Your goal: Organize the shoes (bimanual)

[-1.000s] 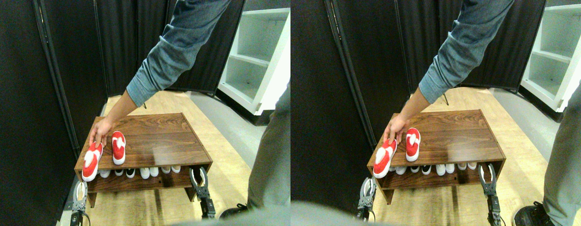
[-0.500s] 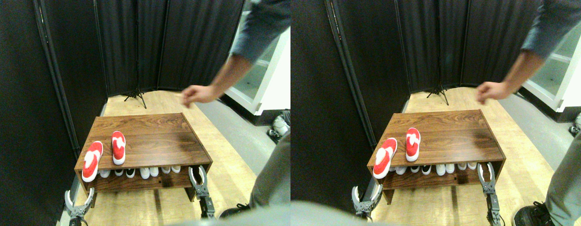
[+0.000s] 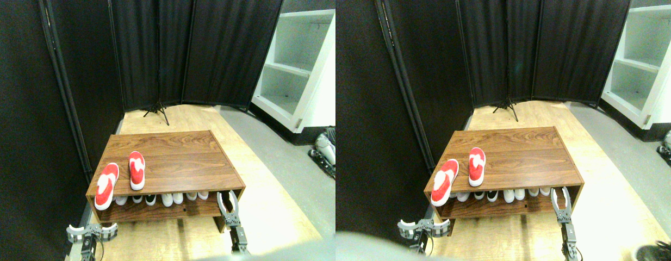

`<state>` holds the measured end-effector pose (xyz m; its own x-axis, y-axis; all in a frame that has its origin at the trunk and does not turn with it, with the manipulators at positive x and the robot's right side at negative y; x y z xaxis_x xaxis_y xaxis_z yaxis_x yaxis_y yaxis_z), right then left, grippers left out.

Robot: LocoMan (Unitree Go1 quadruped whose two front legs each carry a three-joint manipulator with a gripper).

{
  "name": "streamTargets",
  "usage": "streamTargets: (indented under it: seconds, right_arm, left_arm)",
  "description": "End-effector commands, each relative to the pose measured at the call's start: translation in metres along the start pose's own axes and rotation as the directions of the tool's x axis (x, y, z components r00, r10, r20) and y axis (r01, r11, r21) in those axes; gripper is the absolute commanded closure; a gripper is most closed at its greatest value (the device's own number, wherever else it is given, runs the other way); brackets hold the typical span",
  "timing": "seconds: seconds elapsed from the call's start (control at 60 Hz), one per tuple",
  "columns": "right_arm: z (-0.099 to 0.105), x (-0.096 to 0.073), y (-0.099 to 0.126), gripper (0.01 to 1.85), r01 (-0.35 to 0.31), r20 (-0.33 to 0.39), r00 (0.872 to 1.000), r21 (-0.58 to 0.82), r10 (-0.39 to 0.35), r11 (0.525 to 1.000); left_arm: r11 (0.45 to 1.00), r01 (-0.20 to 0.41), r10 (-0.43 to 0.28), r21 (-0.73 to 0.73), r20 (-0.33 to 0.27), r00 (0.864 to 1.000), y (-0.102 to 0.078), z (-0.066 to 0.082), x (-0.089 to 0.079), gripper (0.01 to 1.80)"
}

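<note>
The shoes (image 3: 119, 178) are laid skewed at the worktop (image 3: 178, 163) front-left edge, awaiting tidying, while left gripper (image 3: 91, 232) and right gripper (image 3: 227, 204) fingers are held spread below, empty.

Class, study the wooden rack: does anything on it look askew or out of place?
Yes. The two red shoes on the rack's top are not paired neatly. The left one is tilted and overhangs the front left corner; the other sits further back. The shoes on the lower shelf stand in an even row.
</note>
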<state>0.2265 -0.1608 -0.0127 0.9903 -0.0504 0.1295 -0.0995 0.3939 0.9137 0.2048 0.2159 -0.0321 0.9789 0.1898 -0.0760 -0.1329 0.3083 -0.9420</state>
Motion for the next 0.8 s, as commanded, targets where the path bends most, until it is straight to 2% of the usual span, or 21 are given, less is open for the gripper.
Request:
streamTargets:
  seconds: [0.017, 0.067, 0.317, 0.4, 0.533, 0.8]
  right_arm:
    - [0.002, 0.003, 0.009, 1.64, -0.049, 0.018, 0.999, -0.009, 0.049, 0.999]
    - [0.003, 0.003, 0.009, 1.65, -0.045, 0.015, 0.999, -0.012, 0.045, 0.999]
    - [0.005, 0.002, 0.011, 1.63, -0.031, 0.019, 0.999, -0.007, 0.032, 0.999]
    - [0.006, 0.002, 0.011, 1.64, -0.042, 0.023, 0.999, -0.022, 0.043, 0.999]
    - [0.009, 0.001, 0.014, 1.64, -0.049, 0.024, 0.998, -0.022, 0.05, 0.999]
    - [0.013, -0.002, 0.015, 1.65, -0.058, 0.031, 0.998, -0.038, 0.059, 0.998]
  left_arm:
    - [1.0, 0.021, -0.021, -0.019, -0.019, 1.0, -0.002, -0.002, 0.014, 0.18]
    - [1.0, 0.02, -0.02, -0.023, -0.023, 1.0, 0.0, -0.004, 0.027, 0.2]
    - [0.999, 0.003, -0.004, -0.054, -0.023, 1.0, 0.003, -0.015, 0.06, 0.27]
    - [0.996, 0.003, -0.006, -0.091, -0.036, 0.999, 0.003, -0.02, 0.067, 0.29]
    - [0.995, -0.007, 0.004, -0.101, -0.023, 1.0, 0.01, -0.03, 0.08, 0.33]
    - [0.992, -0.008, 0.006, -0.125, -0.018, 1.0, 0.014, -0.039, 0.092, 0.38]
